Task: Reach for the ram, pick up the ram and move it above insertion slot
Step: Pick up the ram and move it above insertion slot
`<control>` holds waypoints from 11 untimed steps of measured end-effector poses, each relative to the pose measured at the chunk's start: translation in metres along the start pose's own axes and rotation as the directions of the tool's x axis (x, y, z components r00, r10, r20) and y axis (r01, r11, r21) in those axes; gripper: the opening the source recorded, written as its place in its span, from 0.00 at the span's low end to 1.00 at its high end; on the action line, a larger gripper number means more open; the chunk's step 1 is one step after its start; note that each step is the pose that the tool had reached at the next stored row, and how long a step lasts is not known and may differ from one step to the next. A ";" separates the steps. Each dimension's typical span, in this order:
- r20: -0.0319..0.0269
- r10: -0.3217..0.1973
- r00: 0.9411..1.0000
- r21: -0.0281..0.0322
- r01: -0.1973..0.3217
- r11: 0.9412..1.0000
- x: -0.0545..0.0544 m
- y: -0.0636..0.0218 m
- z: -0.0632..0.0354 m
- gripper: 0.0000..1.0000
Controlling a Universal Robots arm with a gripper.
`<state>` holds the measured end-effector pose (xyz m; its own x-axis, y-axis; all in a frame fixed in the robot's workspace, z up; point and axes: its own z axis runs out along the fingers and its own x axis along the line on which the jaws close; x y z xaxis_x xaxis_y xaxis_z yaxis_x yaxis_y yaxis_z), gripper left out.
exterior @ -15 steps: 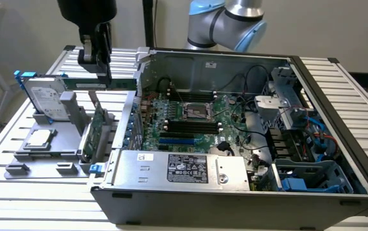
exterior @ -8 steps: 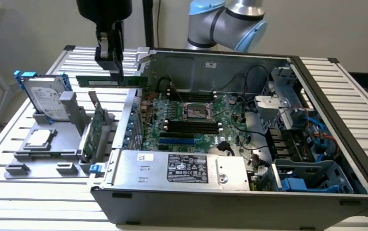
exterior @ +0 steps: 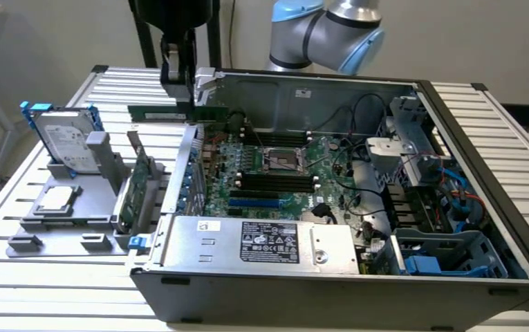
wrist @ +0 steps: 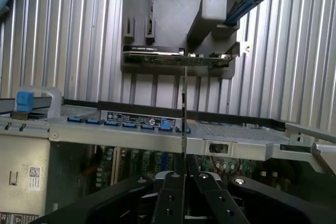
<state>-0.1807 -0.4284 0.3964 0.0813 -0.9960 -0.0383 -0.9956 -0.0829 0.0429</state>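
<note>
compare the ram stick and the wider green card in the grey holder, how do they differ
The ram stick is long and thin; the green card is wider and taller. The ram stick is off the table, clamped in the gripper by shut jaws at the rear corner of the open computer case; the green card stands on edge in the grey holder on the table. The ram stick carries a small white label. Both are green circuit boards.

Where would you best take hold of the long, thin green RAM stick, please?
At its middle, from above, fingers pinching the two flat faces. The long green RAM stick hangs level, edge-on, with its contact edge downward, so a central top-edge grip balances it. The black gripper is shut on it that way, above the open grey computer case.
</note>
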 end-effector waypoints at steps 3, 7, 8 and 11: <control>0.000 0.000 1.000 0.000 0.000 1.000 -0.002 -0.0080 -0.0002 0.12; 0.001 0.000 1.000 -0.001 0.000 1.000 -0.006 -0.0187 -0.0006 0.12; 0.001 0.000 1.000 -0.001 0.000 1.000 -0.006 -0.0215 -0.0007 0.12; 0.001 0.000 1.000 -0.001 0.000 1.000 -0.009 -0.0303 -0.0009 0.12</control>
<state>-0.1513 -0.4173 0.3964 0.0812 -0.9959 -0.0398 -0.9956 -0.0829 0.0439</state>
